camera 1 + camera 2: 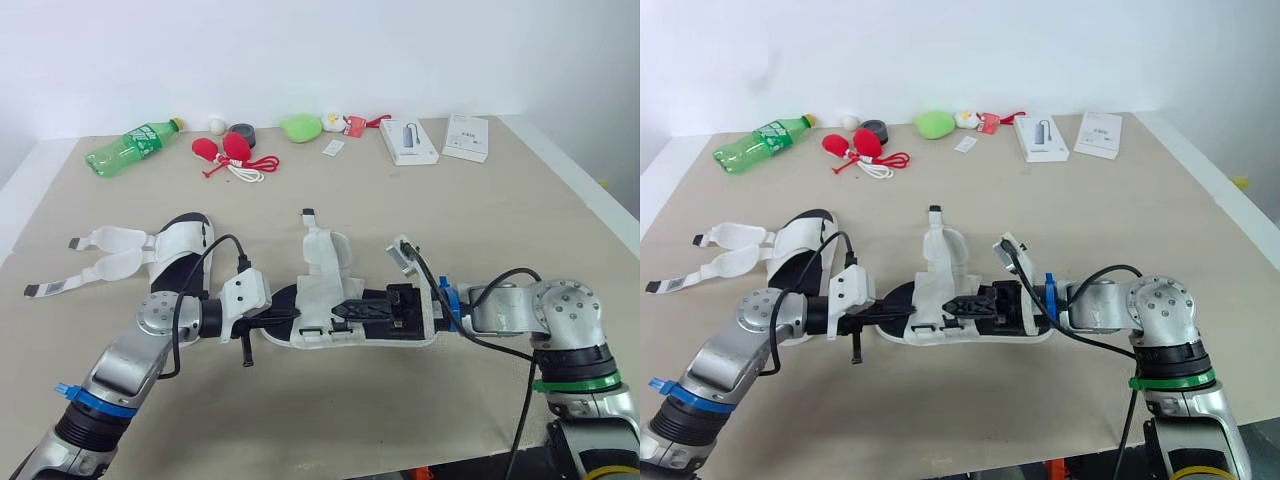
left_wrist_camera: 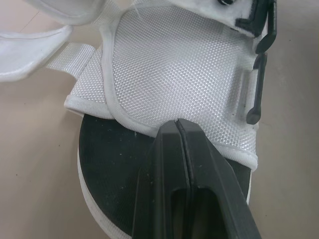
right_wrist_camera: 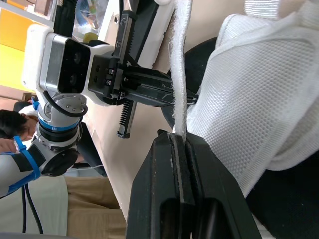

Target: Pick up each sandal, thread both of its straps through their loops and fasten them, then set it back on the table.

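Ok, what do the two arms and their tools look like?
Both arms are silver metal with looping black cables. The left arm has a blue band at the forearm and a white housing at the wrist. The right arm has a green band and a blue wrist ring. The left tool and right tool each have two black fingers.

A sandal (image 1: 322, 268) lies on the table (image 1: 470, 220), second sandal (image 1: 178, 240) left of it.
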You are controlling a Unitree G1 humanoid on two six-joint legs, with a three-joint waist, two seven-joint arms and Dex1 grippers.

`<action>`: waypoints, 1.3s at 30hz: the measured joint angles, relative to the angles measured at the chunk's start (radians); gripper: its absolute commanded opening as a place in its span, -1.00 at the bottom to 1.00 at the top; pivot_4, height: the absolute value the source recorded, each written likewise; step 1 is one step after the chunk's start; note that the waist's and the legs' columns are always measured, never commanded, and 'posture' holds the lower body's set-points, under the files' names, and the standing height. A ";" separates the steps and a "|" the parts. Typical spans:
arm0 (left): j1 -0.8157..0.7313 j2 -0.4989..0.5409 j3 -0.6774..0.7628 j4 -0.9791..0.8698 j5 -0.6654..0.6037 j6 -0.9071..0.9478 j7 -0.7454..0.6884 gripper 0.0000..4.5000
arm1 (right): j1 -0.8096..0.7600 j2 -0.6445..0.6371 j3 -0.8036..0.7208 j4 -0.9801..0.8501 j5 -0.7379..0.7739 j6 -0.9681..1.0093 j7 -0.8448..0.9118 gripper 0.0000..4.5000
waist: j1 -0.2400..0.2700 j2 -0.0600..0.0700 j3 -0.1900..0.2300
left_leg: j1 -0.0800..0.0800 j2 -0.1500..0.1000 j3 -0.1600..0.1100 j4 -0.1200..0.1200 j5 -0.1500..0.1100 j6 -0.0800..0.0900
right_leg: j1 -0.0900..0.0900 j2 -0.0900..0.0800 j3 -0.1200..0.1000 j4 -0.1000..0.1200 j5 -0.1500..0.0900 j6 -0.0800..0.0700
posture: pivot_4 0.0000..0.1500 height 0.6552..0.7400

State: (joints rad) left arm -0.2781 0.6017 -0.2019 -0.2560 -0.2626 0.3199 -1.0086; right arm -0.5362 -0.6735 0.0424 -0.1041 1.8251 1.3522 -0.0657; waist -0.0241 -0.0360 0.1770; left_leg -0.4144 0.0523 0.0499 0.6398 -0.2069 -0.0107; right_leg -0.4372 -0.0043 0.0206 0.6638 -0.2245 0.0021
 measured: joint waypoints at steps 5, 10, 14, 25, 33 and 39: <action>0.000 0.000 -0.007 0.000 0.012 -0.009 0.000 -1.00 | -0.009 -0.027 0.028 -0.023 -0.003 -0.025 0.006 -0.95 | 0.000 0.000 0.000 | 0.000 0.000 0.000 0.000 0.000 0.000 | 0.000 0.000 0.000 0.000 0.000 0.000 | 1.00 1.00; 0.000 0.000 -0.008 0.000 0.018 -0.015 -0.001 -1.00 | -0.015 -0.051 0.040 -0.032 -0.003 -0.035 0.019 -0.95 | 0.000 0.000 0.000 | 0.000 0.000 0.000 0.000 0.000 0.000 | 0.000 0.000 0.000 0.000 0.000 0.000 | 1.00 1.00; 0.000 0.001 -0.013 0.001 0.021 -0.019 -0.002 -1.00 | -0.015 -0.067 0.049 -0.032 0.016 -0.050 0.015 -0.95 | 0.000 0.000 0.000 | 0.000 0.000 0.000 0.000 0.000 0.000 | 0.000 0.000 0.000 0.000 0.000 0.000 | 1.00 1.00; 0.003 0.011 -0.019 0.005 0.037 -0.040 -0.008 -1.00 | -0.010 -0.121 0.088 -0.038 0.115 -0.110 -0.028 -0.95 | 0.000 0.000 0.000 | 0.000 0.000 0.000 0.000 0.000 0.000 | 0.000 0.000 0.001 0.000 0.000 0.000 | 1.00 1.00; -0.002 0.010 -0.023 0.011 0.042 -0.052 -0.020 -1.00 | 0.013 -0.122 0.117 -0.067 0.117 -0.150 -0.049 -0.95 | 0.000 0.000 0.000 | 0.000 0.000 0.000 0.000 0.000 0.000 | 0.000 0.000 0.002 0.000 0.000 0.000 | 1.00 1.00; -0.004 0.008 -0.023 0.015 0.046 -0.052 -0.021 -1.00 | 0.013 -0.122 0.129 -0.070 0.123 -0.164 -0.055 -0.95 | 0.001 0.000 0.000 | 0.000 0.000 0.000 0.000 0.000 0.000 | 0.000 0.000 0.002 0.000 0.000 0.000 | 1.00 1.00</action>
State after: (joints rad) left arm -0.2824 0.6095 -0.2251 -0.2410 -0.2166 0.2677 -1.0292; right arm -0.5230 -0.7954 0.1713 -0.1737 1.9481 1.1878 -0.1206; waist -0.0235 -0.0361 0.1769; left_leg -0.4141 0.0523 0.0500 0.6399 -0.2068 -0.0106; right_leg -0.4370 -0.0045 0.0222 0.6638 -0.2245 0.0022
